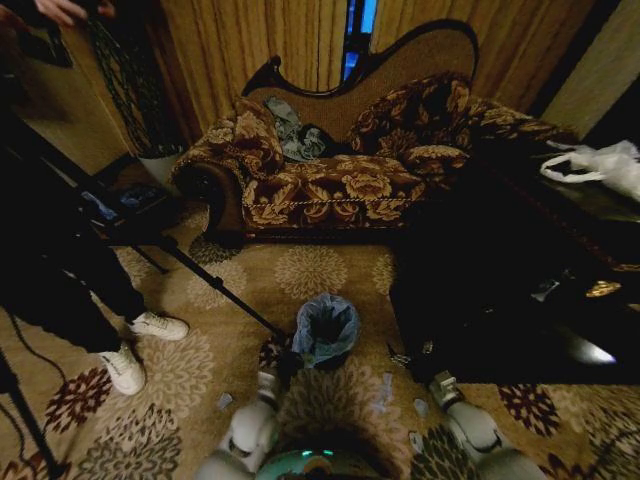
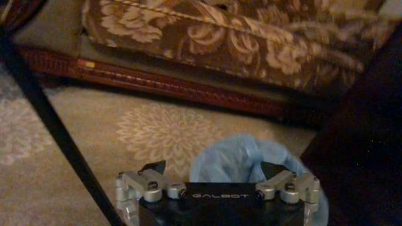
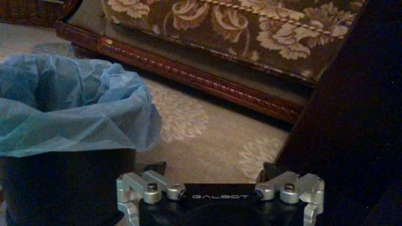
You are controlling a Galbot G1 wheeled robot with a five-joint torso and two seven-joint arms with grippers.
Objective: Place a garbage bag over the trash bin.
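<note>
The trash bin (image 3: 60, 188) is a small black round one standing on the carpet, with the pale blue garbage bag (image 3: 69, 108) in its mouth and folded out over its rim. In the head view the garbage bag (image 1: 325, 328) and bin sit just ahead of me, between my arms. My left gripper (image 2: 213, 168) is open close to the near left side of the garbage bag (image 2: 242, 157), whose crumpled film shows beyond its spread fingers. My right gripper (image 3: 212, 168) is open too and holds nothing; it hangs low beside the bin. In the head view the left gripper (image 1: 280, 360) is next to the bag and the right gripper (image 1: 441, 384) is farther off.
A floral sofa (image 1: 340, 170) stands behind the bin. A large black low table (image 1: 520, 300) with a white plastic bag (image 1: 600, 165) is on the right. A tripod leg (image 1: 215, 285) slants toward the bin, a person's white shoes (image 1: 140, 345) are on the left, and paper scraps (image 1: 385, 390) dot the carpet.
</note>
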